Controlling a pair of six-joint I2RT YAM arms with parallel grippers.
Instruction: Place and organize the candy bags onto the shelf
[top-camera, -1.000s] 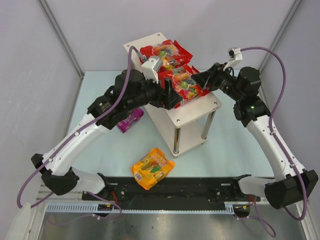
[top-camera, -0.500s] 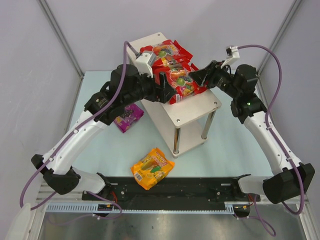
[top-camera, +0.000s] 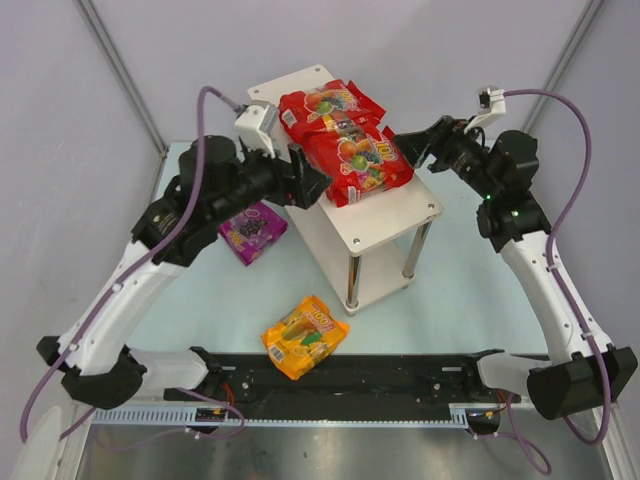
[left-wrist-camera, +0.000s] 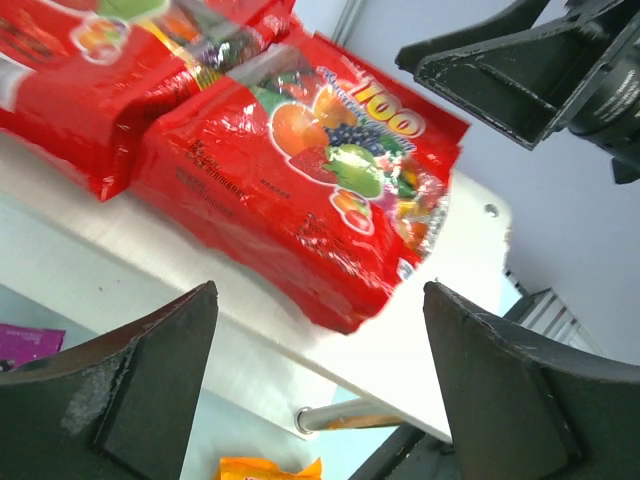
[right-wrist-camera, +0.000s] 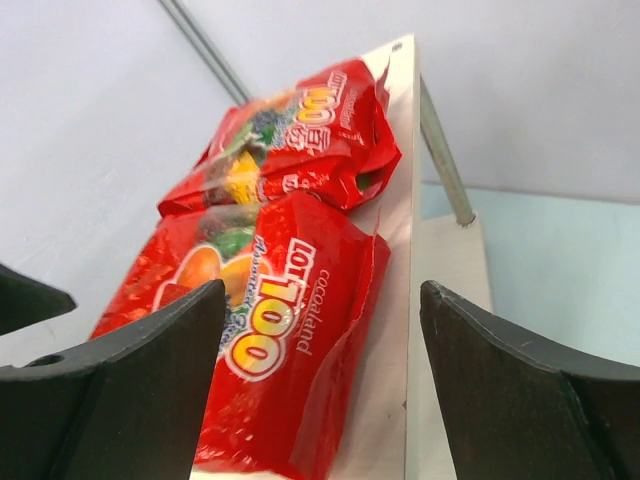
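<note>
Two red candy bags lie side by side on the top board of the shelf (top-camera: 388, 218): the far one (top-camera: 322, 104) and the near one (top-camera: 357, 160). My left gripper (top-camera: 306, 178) hangs open just left of the near red bag, apart from it. My right gripper (top-camera: 416, 148) is open at the bag's right end, with nothing between its fingers. In the right wrist view the near red bag (right-wrist-camera: 270, 370) lies flat on the board ahead of the open jaws. The purple bag (top-camera: 248, 230) and the orange-yellow bag (top-camera: 305, 335) lie on the table.
The shelf's metal legs (top-camera: 352, 280) stand on its white lower board. The black rail of the arm bases (top-camera: 350, 385) runs along the near edge. Grey walls with slanted metal posts (top-camera: 125, 75) close in the back and sides.
My right gripper has opened and let go of the near red bag, which now rests on the top board. Both grippers have drawn back from it, the left one toward the left.
</note>
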